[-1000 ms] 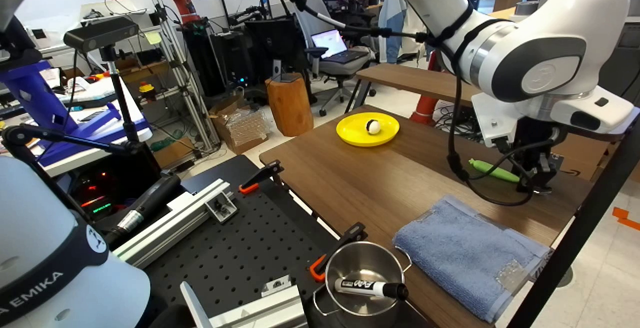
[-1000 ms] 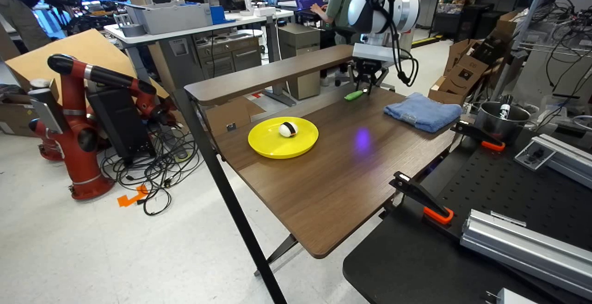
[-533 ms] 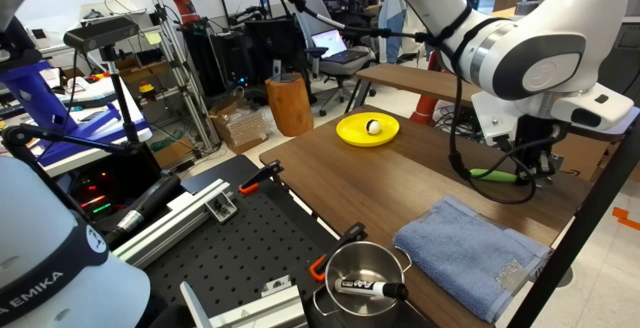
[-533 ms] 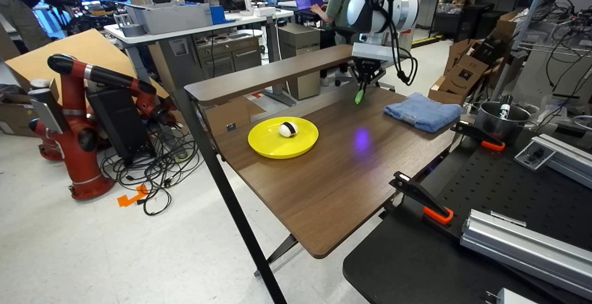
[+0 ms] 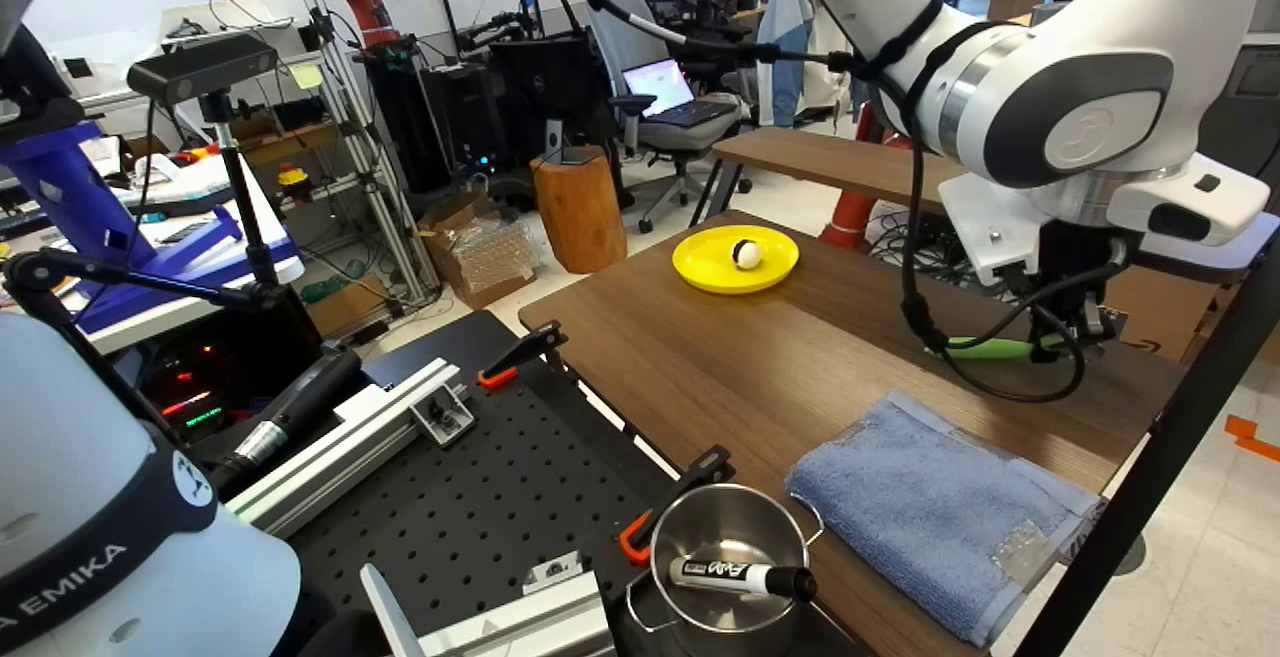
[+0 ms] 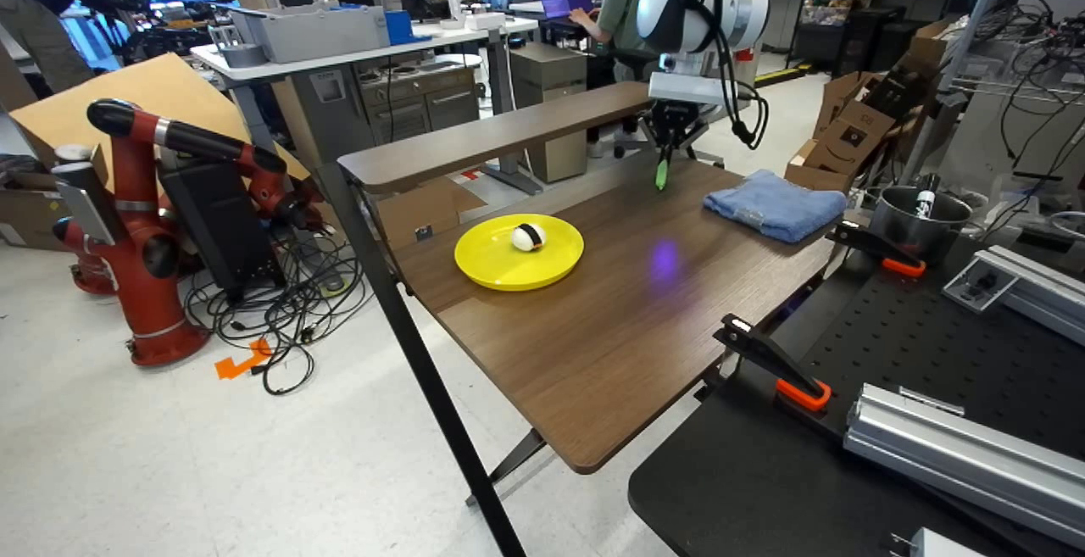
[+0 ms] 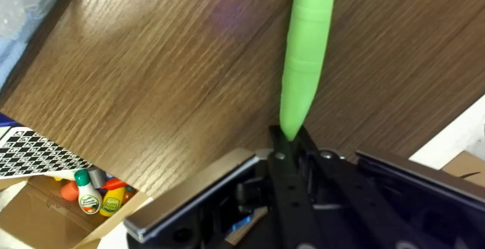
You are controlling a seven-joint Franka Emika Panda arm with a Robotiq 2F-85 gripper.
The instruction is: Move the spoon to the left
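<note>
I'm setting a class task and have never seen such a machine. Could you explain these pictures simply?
The big white machine is a robot arm. Cameras standing outside it took both exterior views; the wrist view comes from a camera on the arm, looking past its jaws at the table. On that table lie a folded blue towel and a yellow dish with a ball in it. The jaws are shut on one end of the green spoon. Whether the spoon is lifted clear, I can't tell.

Yellow plate [image 5: 702, 263], blue towel [image 5: 930, 507], marker [image 5: 738, 577] in pot [image 5: 712, 517]
</note>
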